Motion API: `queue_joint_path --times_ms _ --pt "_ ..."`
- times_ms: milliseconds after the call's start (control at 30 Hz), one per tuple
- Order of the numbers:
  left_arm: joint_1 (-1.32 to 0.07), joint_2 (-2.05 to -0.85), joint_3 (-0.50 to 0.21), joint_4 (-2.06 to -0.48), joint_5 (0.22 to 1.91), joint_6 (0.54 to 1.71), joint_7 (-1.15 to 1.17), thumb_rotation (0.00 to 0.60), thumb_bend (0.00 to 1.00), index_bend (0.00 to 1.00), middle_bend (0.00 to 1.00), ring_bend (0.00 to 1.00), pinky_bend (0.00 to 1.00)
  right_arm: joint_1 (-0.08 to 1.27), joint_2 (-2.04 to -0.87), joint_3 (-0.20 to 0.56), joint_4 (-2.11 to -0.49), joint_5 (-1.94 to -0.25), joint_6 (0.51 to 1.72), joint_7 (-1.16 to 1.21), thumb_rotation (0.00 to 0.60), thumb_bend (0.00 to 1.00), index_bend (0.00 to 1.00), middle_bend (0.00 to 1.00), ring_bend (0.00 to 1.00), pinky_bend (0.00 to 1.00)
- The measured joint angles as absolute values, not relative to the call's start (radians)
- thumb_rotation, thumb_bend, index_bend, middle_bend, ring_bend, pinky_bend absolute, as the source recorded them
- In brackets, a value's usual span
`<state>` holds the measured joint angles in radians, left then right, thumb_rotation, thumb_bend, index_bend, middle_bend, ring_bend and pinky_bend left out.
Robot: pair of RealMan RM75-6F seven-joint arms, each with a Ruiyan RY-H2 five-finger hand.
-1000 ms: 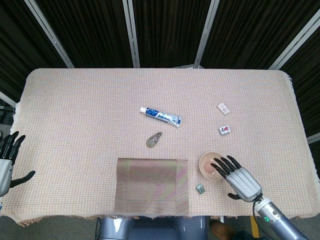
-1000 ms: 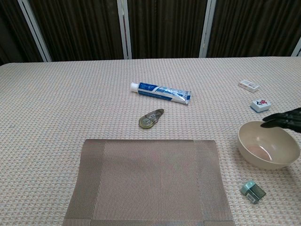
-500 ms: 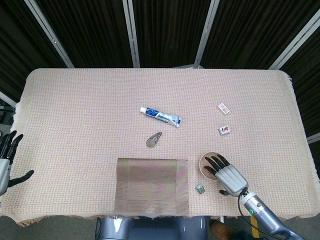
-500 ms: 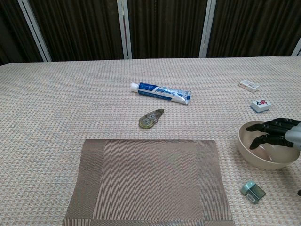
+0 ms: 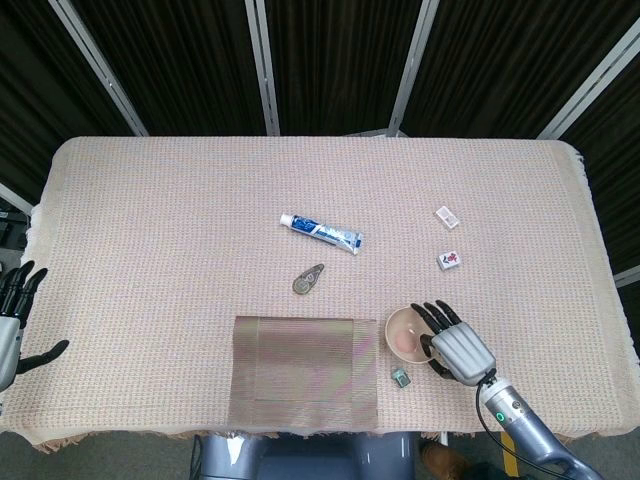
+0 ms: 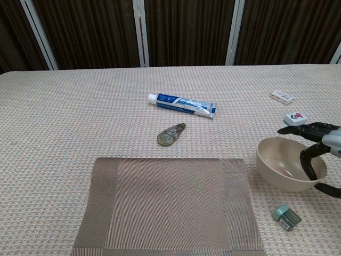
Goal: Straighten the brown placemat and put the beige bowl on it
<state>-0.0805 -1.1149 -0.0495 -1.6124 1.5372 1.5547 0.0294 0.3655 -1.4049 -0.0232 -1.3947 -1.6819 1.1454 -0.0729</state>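
Note:
The brown placemat (image 5: 305, 372) (image 6: 168, 205) lies flat at the table's near edge, its sides square to that edge. The beige bowl (image 5: 403, 332) (image 6: 279, 160) sits just right of the mat, slightly tilted. My right hand (image 5: 455, 345) (image 6: 319, 146) grips the bowl's right rim, with fingers curled inside it and the thumb outside below. My left hand (image 5: 15, 320) hangs off the table's far left edge with fingers spread, holding nothing.
A small grey-green clip (image 5: 401, 376) (image 6: 286, 216) lies just in front of the bowl. A correction tape (image 5: 308, 279) (image 6: 170, 134) and a toothpaste tube (image 5: 322, 231) (image 6: 182, 104) lie beyond the mat. Two small tiles (image 5: 451, 260) (image 6: 295, 118) sit at the right.
My right hand has closed on the bowl's rim and drawn the bowl leftward toward the mat. The left hand has barely moved.

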Motion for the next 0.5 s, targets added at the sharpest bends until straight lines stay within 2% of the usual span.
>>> queue_joint_path --times_ms 233,500 --pt "-0.079 -1.11 -0.05 -1.613 1.539 1.556 0.021 0.6 0.0 0.0 0.0 0.0 0.0 0.362 -1.403 0.006 -1.379 -1.674 1.213 0.007 0.6 0.37 0.72 0.0 0.0 0.0" --pt "-0.08 -1.109 -0.05 -1.615 1.538 1.552 0.017 0.6 0.0 0.0 0.0 0.0 0.0 0.384 -1.392 0.099 -1.322 -1.564 1.213 0.053 0.6 0.36 0.74 0.0 0.0 0.0"
